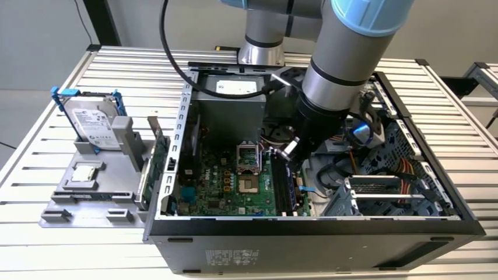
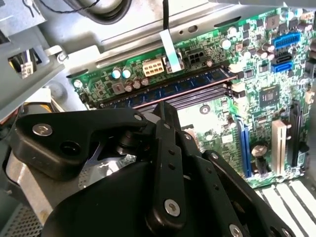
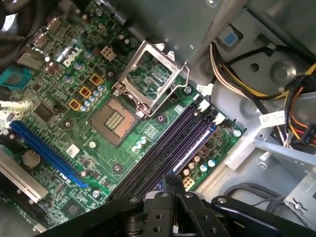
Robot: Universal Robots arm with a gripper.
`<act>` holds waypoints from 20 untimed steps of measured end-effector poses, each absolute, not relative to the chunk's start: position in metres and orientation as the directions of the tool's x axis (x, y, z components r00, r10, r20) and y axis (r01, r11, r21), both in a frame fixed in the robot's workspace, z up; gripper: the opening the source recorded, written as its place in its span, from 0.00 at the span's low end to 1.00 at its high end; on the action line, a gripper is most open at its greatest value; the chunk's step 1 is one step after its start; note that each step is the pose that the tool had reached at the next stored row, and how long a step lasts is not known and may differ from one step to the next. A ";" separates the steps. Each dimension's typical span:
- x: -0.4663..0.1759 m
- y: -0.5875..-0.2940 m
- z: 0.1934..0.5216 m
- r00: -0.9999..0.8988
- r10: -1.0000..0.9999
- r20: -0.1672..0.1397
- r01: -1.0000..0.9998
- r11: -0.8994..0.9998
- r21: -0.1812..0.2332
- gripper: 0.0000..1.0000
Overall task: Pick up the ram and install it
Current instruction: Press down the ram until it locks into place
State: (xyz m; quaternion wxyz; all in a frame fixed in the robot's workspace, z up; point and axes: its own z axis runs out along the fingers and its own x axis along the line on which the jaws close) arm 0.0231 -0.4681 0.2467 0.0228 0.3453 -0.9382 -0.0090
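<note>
Now ram point(image 2: 170, 90) sits seated in a black slot point(image 3: 168, 148) on the motherboard point(image 3: 98, 98), just past the fingers point(image 2: 165, 109); fingers pressed together at the tips, grasping nothing.

open case point(image 1: 311, 230), motherboard point(image 1: 225, 189) — hard drive point(image 1: 92, 123)
</note>
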 end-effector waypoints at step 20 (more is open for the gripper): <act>0.023 -0.466 0.247 -0.631 -0.775 0.031 -0.774 0.632 0.038 0.00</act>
